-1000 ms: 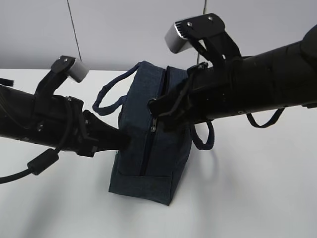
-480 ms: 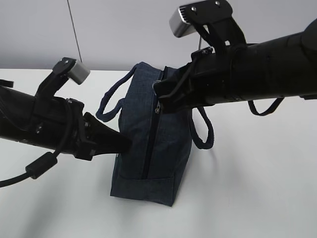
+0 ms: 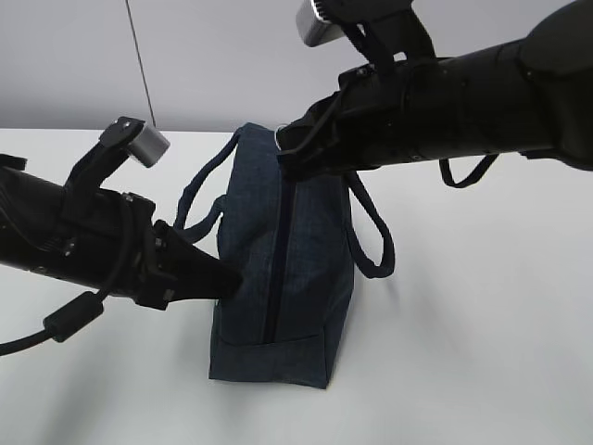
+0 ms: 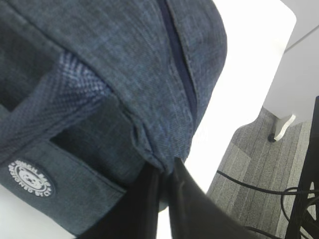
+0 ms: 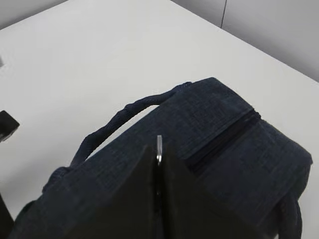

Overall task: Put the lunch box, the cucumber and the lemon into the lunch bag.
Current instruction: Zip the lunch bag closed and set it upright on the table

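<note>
1. I see the lunch bag (image 3: 278, 269): dark navy fabric, upright, zipper shut along its near end.
2. Left gripper (image 4: 167, 172) pinches its side edge; right gripper (image 5: 158, 149) clamps the silver pull on top.

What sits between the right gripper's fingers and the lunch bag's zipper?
In the right wrist view, the silver ring pull sits pinched in the right gripper, just over the lunch bag.

A: Both arms are thick, matte-black tubes, the right arm (image 3: 482, 97) looking heavier than the left arm (image 3: 65, 232).

B: Each carries a silver-grey boxy wrist camera on a black bracket; the left camera (image 3: 144, 142) is smaller in view than the right camera (image 3: 320, 23).

A: A black cable with a cylindrical ferrite bead (image 3: 69, 317) loops under the left arm.

B: The left pincer (image 4: 167, 199) has smooth, flat black blades.
</note>
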